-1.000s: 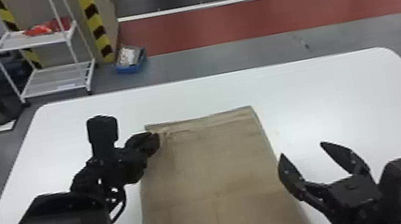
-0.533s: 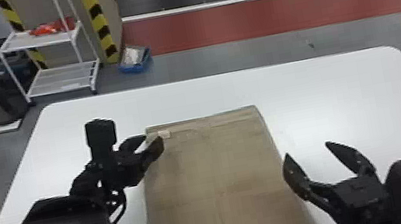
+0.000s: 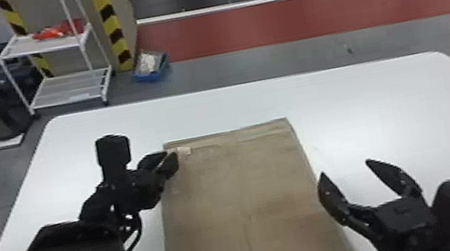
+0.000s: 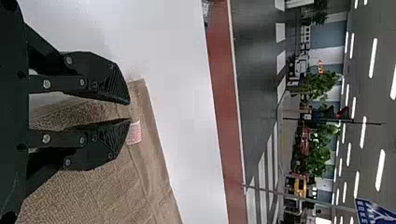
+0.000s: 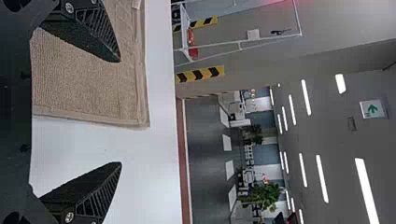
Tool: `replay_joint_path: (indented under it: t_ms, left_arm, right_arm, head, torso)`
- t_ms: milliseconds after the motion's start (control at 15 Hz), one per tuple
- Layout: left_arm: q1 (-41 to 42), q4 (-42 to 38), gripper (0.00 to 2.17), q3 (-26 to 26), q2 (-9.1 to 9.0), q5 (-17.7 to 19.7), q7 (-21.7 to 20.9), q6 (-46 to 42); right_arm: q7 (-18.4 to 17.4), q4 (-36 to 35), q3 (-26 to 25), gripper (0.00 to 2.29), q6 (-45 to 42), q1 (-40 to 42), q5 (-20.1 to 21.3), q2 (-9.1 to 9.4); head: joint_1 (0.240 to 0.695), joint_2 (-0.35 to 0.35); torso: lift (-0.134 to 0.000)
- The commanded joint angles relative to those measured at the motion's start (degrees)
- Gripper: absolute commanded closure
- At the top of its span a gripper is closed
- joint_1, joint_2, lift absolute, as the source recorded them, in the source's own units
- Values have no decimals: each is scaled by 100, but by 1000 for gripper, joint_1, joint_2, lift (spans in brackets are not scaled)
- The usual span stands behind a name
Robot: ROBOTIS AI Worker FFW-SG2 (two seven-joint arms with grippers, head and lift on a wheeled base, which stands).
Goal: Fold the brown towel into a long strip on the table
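The white surface [image 3: 410,103] carries the brown towel [image 3: 223,198], laid flat with its far edge well inside the surface's. Its woven cloth should be light, soft and floppy, not fragile or slippery; the far corners or hemmed side edges seem the best holds. The right gripper [image 3: 346,168] has its jaws wide apart and empty, by the towel's right edge. The left gripper's [image 4: 130,111] jaws stand narrowly apart at the far-left corner, near a pale label [image 4: 134,133]; whether they touch cloth, I cannot tell.
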Motion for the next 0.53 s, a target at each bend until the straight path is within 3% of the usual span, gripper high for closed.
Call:
replay_joint_path:
  t_ms: [0,467]
  left_arm:
    - [-36,64,502,-8,-15,-42,-27,13]
    - [-441,802,525,-25,-15,-104,52,-5]
  right_arm:
    - [0,-1,-4,93,-4,2,0,0]
    - [0,-1,-39,93,-21,29,0,9]
  head:
    - [695,11]
    - [695,10]
  torso:
    - [-123]
    - [-123]
